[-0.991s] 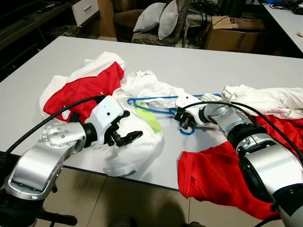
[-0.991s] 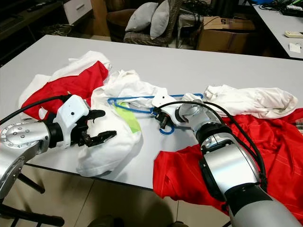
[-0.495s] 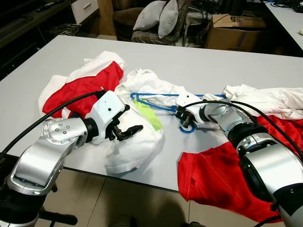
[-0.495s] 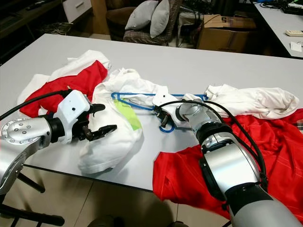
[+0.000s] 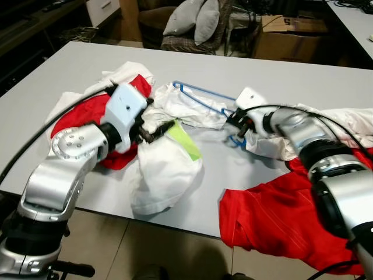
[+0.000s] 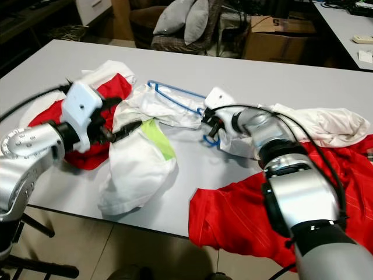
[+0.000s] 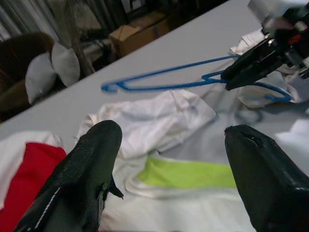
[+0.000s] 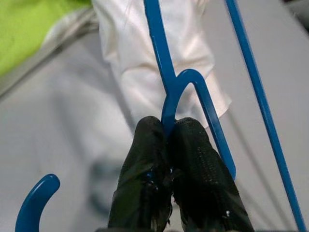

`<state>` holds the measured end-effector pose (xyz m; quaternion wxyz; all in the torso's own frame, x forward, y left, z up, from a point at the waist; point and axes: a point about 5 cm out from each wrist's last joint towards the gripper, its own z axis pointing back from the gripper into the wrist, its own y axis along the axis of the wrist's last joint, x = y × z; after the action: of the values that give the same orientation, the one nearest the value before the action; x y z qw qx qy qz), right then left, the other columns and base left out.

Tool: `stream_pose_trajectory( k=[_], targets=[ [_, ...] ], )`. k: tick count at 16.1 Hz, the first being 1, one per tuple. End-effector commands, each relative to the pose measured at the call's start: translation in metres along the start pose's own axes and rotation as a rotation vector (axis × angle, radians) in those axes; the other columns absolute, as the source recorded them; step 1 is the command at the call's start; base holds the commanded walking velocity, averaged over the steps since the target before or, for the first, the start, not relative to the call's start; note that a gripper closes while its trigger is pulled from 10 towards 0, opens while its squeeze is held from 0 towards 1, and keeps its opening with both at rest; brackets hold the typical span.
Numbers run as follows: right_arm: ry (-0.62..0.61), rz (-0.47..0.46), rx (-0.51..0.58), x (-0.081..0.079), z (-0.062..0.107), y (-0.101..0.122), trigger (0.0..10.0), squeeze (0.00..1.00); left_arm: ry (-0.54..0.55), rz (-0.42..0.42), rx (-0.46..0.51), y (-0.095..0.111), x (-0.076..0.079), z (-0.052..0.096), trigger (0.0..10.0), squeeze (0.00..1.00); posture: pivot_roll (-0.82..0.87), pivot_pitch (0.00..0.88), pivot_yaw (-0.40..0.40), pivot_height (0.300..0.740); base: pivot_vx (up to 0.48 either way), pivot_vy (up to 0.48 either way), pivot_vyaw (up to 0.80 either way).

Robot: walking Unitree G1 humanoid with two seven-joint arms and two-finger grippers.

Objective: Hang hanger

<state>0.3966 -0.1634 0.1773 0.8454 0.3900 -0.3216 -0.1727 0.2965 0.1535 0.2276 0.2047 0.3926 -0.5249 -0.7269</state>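
Right gripper (image 8: 166, 145) pinches the blue hanger (image 5: 201, 93) at its neck, lifted over the white shirt (image 5: 166, 169); its long bar runs from the gripper toward far-left. Left gripper (image 7: 169, 145) gapes, empty. Grey table (image 5: 262, 76); beyond, cushions (image 5: 192, 20) and a box (image 5: 285, 38).

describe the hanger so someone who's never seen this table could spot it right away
On the grey table strewn with red and white clothes, look near the middle, just past the white shirt with the lime-green patch. The blue hanger is there, pinched at its neck by the right gripper. It is the one thin, rigid blue wire shape among soft cloth.
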Motion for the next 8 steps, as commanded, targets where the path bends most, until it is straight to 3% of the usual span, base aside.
stream_pose_trajectory(
  k=[1, 3, 4, 5, 7, 8],
  targets=[
    [-0.017, 0.047, 0.080, 0.011, 0.007, 0.019, 0.0, 0.00, 0.033, -0.032, 0.050, 0.009, -0.005, -0.003, 10.0, 0.00, 0.08, 0.045, 0.026, 0.740, 0.000, 0.000, 0.00],
    [-0.071, 0.076, 0.127, 0.018, 0.011, 0.029, 0.0, 0.00, 0.072, -0.033, 0.167, 0.030, -0.009, -0.009, 10.0, 0.00, 0.07, 0.025, 0.021, 0.740, 0.000, 0.000, 0.00],
    [-0.107, 0.118, 0.167, 0.021, 0.012, 0.040, 0.0, 0.00, 0.051, -0.067, 0.251, 0.048, -0.007, -0.015, 10.0, 0.22, 0.05, 0.000, 0.026, 0.740, 0.000, 0.000, 0.00],
    [-0.154, 0.165, 0.205, 0.023, 0.012, 0.053, 0.0, 0.00, 0.001, -0.137, 0.308, 0.062, -0.001, -0.022, 10.0, 1.00, 0.03, 0.000, 0.031, 0.740, 0.000, 0.000, 0.00],
    [-0.204, 0.262, 0.246, 0.020, 0.010, 0.071, 0.0, 0.00, -0.097, -0.332, 0.318, 0.067, 0.015, -0.035, 10.0, 1.00, 0.01, 0.000, 0.047, 0.740, 0.000, 0.000, 0.00],
    [-0.198, 0.294, 0.251, 0.018, 0.008, 0.075, 0.0, 0.00, -0.102, -0.370, 0.329, 0.069, 0.017, -0.039, 10.0, 1.00, 0.00, 0.000, 0.051, 0.740, 0.000, 0.000, 0.00]
  ],
)
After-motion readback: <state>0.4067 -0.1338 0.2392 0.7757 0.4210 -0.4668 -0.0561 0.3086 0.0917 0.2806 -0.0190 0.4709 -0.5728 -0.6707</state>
